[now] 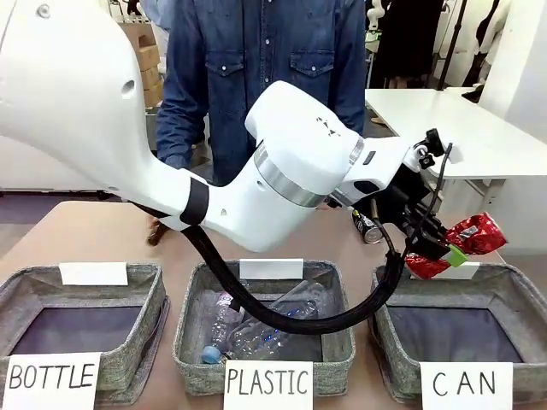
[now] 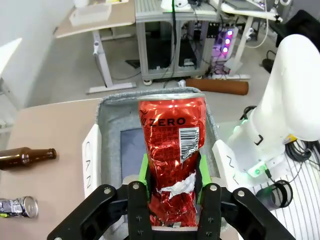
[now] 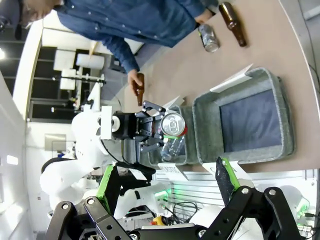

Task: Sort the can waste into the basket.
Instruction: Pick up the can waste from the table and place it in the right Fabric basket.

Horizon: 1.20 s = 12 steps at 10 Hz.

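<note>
My left gripper (image 1: 451, 248) is shut on the dented red can (image 1: 473, 237), gripping its lower half between the green pads and holding it tilted over the far rim of the grey basket (image 1: 513, 284) signed "CAN". Seen from the left wrist, the red can (image 2: 172, 145) stands upright between the fingers (image 2: 143, 172), and the basket (image 2: 112, 120) lies open and bare beneath it. The black can (image 1: 367, 226) lies on the table behind the basket, left of the gripper. My right gripper (image 3: 165, 172) is open with nothing between its fingers, high up, off to the side of the baskets.
The "PLASTIC" basket (image 1: 192, 295) in the middle holds clear bottles. The "BOTTLE" basket (image 1: 154, 286) stands at the left. A brown bottle (image 2: 27, 157) lies on the table near the black can (image 2: 18, 207). A person stands at the far side, one hand around a brown bottle (image 3: 139, 90).
</note>
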Motion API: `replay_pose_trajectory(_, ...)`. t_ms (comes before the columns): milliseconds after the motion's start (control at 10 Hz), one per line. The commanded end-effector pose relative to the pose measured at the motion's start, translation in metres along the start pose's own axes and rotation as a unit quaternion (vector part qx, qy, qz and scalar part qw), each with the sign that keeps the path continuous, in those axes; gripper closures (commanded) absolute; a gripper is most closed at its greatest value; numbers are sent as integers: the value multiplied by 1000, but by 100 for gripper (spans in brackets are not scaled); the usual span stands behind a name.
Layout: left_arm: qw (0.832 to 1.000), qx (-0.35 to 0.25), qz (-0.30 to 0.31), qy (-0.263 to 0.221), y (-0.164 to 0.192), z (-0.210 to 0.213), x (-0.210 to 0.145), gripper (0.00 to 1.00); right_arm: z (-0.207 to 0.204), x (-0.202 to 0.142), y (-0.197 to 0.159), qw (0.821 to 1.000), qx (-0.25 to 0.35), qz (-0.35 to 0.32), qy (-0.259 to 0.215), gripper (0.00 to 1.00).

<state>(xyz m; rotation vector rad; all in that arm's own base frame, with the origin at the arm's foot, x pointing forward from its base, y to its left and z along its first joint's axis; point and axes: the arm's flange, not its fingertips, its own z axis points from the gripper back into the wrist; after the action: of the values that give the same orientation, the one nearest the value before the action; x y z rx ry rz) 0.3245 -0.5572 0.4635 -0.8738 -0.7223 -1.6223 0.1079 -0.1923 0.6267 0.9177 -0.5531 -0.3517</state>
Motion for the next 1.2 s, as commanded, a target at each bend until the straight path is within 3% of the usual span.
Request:
replay_pose_trajectory(0, 1000, 8, 6, 2, -2, 0, 10, 59, 8, -4, 4, 1000, 7, 4, -11, 0)
replay_pose_trajectory(100, 1000, 8, 6, 4, -3, -1, 10, 59, 8, -4, 4, 1000, 7, 4, -11, 0)
replay_pose_trajectory(200, 1000, 7, 3, 3, -4, -1, 10, 1, 8, -4, 4, 1000, 7, 4, -11, 0)
replay_pose_trajectory(1100, 1000, 9, 4, -4, -7, 3, 11, 0, 8, -4, 4, 1000, 7, 4, -11, 0)
